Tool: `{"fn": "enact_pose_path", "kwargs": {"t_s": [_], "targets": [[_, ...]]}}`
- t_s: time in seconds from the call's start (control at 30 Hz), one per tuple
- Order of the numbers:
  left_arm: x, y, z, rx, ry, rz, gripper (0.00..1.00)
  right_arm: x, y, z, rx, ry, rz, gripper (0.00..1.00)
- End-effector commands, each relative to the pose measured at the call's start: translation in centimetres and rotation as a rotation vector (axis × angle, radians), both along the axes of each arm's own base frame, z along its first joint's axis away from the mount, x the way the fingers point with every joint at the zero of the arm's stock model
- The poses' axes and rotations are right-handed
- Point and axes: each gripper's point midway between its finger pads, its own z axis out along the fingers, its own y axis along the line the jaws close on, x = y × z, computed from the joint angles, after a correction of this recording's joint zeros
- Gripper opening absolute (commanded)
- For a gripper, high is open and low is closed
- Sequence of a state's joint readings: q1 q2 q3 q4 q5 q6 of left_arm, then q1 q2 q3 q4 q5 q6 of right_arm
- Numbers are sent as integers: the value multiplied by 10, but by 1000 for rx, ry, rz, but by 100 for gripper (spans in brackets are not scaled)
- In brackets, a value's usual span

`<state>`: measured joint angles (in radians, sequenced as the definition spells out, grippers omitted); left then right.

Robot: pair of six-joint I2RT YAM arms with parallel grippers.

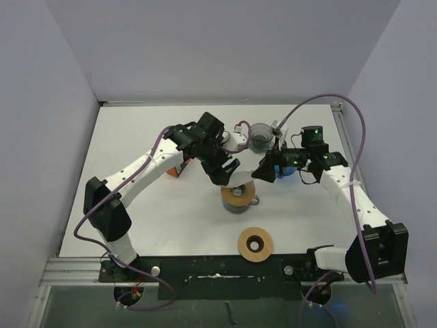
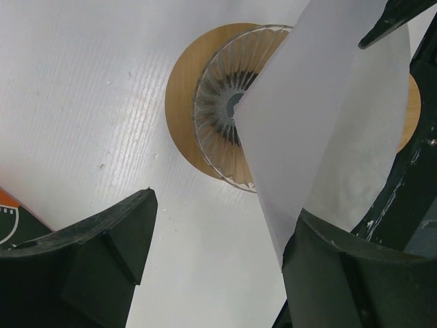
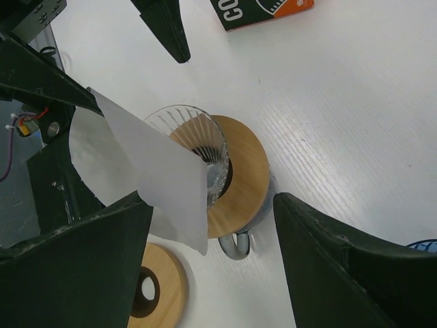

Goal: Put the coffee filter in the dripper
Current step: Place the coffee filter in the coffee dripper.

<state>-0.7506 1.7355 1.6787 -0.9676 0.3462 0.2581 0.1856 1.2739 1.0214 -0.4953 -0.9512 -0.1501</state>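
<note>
white desk (image 1: pixel 136 225) carries everything; left arm (image 1: pixel 140 171) and right arm (image 1: pixel 355 198) both reach in and meet over its middle

left end effector (image 2: pixel 222 208): jaws wide, big gap, nothing pinched between them. right end effector (image 3: pixel 212 198): jaws wide too, pointed mostly sideways at the same spot

coffee filter (image 2: pixel 321 116): white paper, folded flat, in the air between the two end effectors, tilted, not seated. One edge lies against one finger of the left end effector, and the other end runs up towards a right finger. Cannot tell which of them carries it. Its low corner points into the bowl of the dripper; can't tell if it touches

dripper (image 3: pixel 194 133): ribbed clear glass cone in a wooden collar (image 3: pixel 242 171), upright mid-desk directly under both end effectors, glass handle on the right side

spare wooden ring (image 1: pixel 255 244) with a dark centre hole lies flat nearer the arm bases, apart from the dripper

clear cup (image 1: pixel 260 137) stands behind the end effectors on the far side

orange and dark box (image 3: pixel 266 10) sits left of the dripper, mostly hidden by the left arm
</note>
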Motion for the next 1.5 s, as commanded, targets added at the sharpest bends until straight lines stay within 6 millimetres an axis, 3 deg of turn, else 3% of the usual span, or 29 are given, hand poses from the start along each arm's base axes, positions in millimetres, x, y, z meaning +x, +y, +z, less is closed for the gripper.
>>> {"fn": "enact_pose_path", "kwargs": {"t_s": [0.0, 0.6, 1.17, 1.47], "targets": [[5, -8, 28, -110, -53, 22, 67, 15, -1, 9, -33, -60, -34, 70], [18, -21, 10, -171, 38, 183, 67, 25, -1, -7, -111, -38, -101, 65], [14, -20, -10, -169, 60, 196, 66, 20, 6, -12, -96, -19, -73, 65], [16, -22, -17, -157, 76, 205, 66, 19, 10, -24, -124, -4, -75, 65]]}}
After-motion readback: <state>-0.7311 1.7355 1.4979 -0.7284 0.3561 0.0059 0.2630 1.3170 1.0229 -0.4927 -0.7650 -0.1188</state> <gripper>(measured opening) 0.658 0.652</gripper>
